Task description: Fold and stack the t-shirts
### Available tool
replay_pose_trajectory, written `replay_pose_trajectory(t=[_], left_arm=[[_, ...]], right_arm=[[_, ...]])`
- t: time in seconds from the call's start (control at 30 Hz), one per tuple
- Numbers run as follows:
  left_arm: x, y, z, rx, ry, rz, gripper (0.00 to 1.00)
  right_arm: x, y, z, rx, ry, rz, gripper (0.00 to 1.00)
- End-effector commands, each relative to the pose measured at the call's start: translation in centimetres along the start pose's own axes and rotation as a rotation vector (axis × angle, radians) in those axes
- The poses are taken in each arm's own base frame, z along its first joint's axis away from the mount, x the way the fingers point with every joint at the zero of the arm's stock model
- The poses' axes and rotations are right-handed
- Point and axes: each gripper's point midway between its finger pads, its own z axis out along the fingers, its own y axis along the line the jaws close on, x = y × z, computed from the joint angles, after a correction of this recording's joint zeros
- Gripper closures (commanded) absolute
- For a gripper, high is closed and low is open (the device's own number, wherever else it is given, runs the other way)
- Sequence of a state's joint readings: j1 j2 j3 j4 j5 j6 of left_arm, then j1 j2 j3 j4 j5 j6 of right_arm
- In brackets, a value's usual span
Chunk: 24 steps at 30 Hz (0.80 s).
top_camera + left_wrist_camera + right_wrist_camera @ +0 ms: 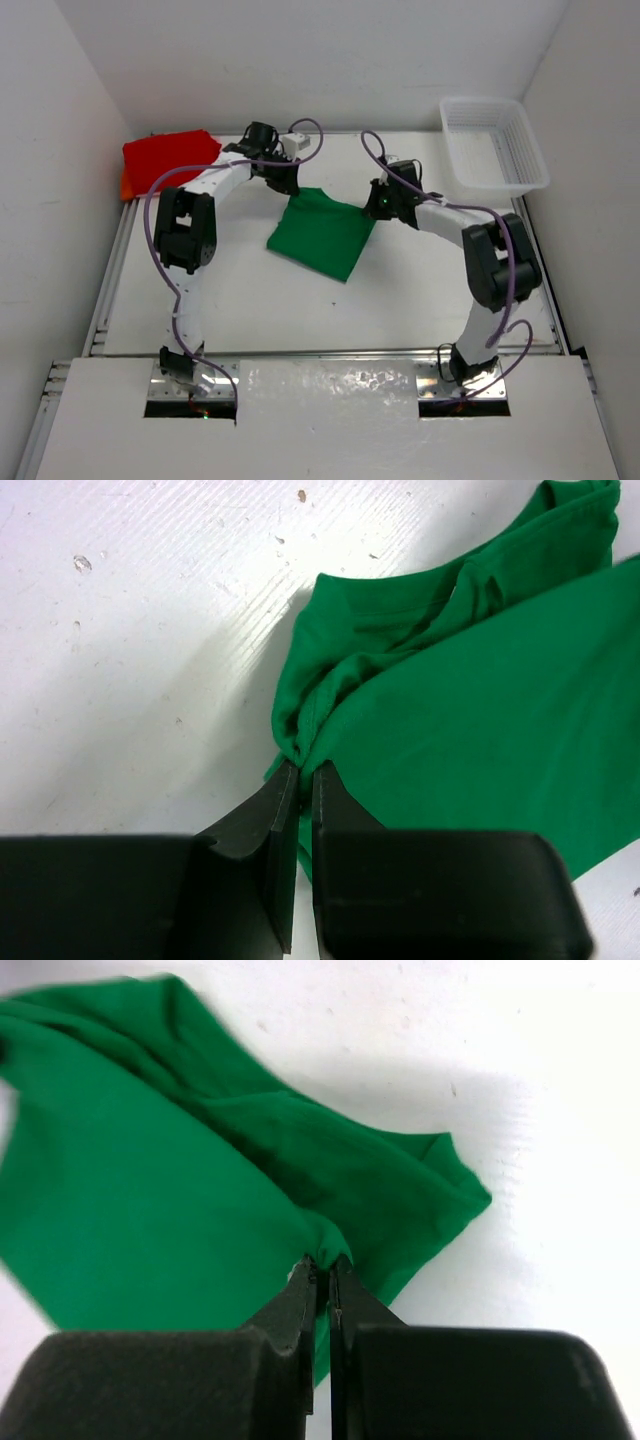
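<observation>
The green t-shirt [325,235] lies folded in the middle of the table, its far edge held by both grippers. My left gripper [287,186] is shut on its far left corner; in the left wrist view the gripper [304,770] pinches a bunch of the green cloth [480,700]. My right gripper [377,205] is shut on its far right corner; in the right wrist view the gripper [323,1263] pinches the green cloth [150,1190]. The red t-shirt [170,157] lies folded at the far left, on top of an orange one [126,186] whose edge shows. The pink shirt is out of view.
A white plastic mesh basket [493,143] stands at the far right corner. White walls close in on the table on the left, back and right. The table's front rail [330,352] runs across near the arm bases.
</observation>
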<state>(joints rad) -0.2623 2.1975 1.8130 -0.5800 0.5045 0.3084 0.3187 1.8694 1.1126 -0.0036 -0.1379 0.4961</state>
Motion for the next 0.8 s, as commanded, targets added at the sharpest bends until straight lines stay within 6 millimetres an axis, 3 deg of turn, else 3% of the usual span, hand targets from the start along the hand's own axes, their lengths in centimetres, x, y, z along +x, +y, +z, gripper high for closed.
replay_pose_trajectory(t=[0.0, 0.2, 0.33, 0.57, 0.63, 0.7, 0.73, 0.77], left_arm=[[-4.0, -0.5, -2.4, -0.018, -0.099, 0.037, 1.00], [-6.6, -3.1, -3.8, 0.047, -0.184, 0.076, 1.00], [-6.9, -3.3, -2.3, 0.041, -0.189, 0.100, 1.00], [-5.1, 0.2, 2.0, -0.046, -0.158, 0.046, 0.98], [-5.2, 1.2, 2.7, -0.085, -0.170, 0.043, 0.92], [-4.8, 2.2, 3.6, -0.114, -0.164, 0.031, 0.85], [-4.8, 2.6, 4.0, -0.127, -0.168, 0.028, 0.82], [-4.2, 3.2, 4.8, -0.139, -0.156, 0.015, 0.74]], right_arm=[[-4.9, 2.0, -3.5, -0.028, -0.193, 0.002, 1.00], [-4.7, 1.8, -5.0, -0.011, -0.221, 0.055, 1.00], [-3.4, 0.0, -3.9, 0.047, -0.190, 0.108, 1.00], [-5.1, -5.0, -1.7, 0.148, -0.224, 0.130, 1.00], [-5.8, -5.3, -1.2, 0.162, -0.224, 0.113, 1.00], [-4.7, -6.4, -0.1, 0.200, -0.173, 0.095, 1.00], [-5.1, -6.6, 0.1, 0.207, -0.172, 0.087, 1.00], [-4.4, -7.4, 0.8, 0.242, -0.146, 0.084, 0.94]])
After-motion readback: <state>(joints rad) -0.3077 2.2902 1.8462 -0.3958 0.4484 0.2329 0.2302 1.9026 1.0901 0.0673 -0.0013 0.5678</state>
